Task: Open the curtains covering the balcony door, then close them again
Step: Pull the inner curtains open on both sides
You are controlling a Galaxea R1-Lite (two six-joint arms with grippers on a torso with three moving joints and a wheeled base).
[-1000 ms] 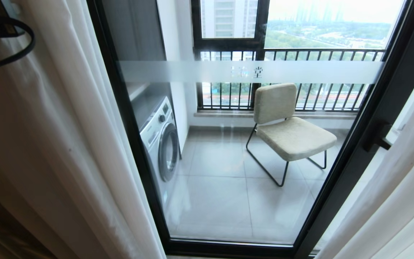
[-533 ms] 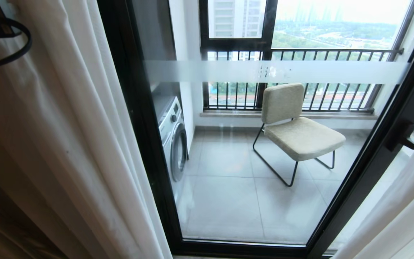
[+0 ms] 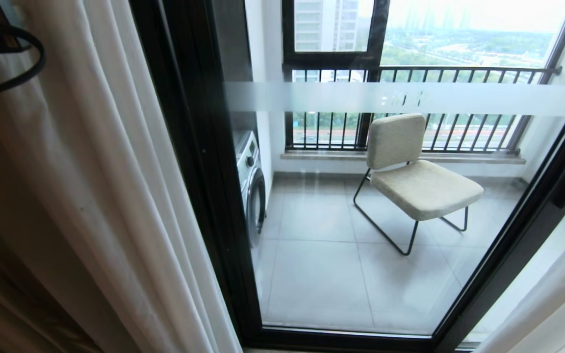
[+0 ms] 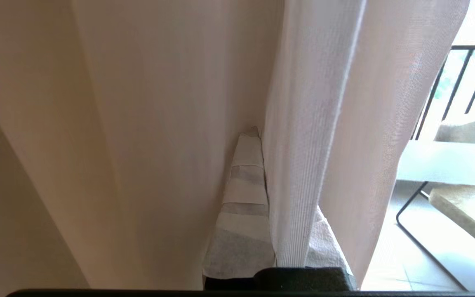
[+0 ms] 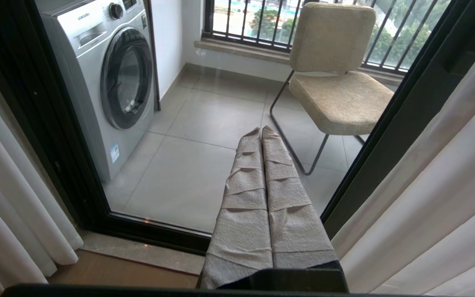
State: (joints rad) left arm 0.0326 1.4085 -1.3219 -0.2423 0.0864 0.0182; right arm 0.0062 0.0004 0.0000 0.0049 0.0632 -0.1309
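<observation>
Grey floor tiles (image 3: 321, 274) of a balcony show through the door (image 3: 361, 206), a clear pane in a thick black frame with a frosted band across it. Behind the glass stand a beige chair (image 3: 417, 176) on black legs, a washer (image 5: 109, 78) at the left wall and a window (image 3: 424, 73) with railing bars.

Curtains (image 3: 91, 196) are drawn aside, white sheers hanging at both edges of the door and leaving the pane bare; thicker folds show at the far left.

In the left wrist view, the left tool (image 4: 262, 194) is pressed shut on a fold of sheer, with fabric clamped between its wrapped fingers (image 4: 243, 198); more curtain hangs against it on both sides.

Seen from the right wrist, the right tool (image 5: 264, 136) is shut on nothing, its wrapped fingers (image 5: 245, 198) pressed together. It hangs before the lower part of the door, apart from the sheers either side, the right-hand one nearer.
</observation>
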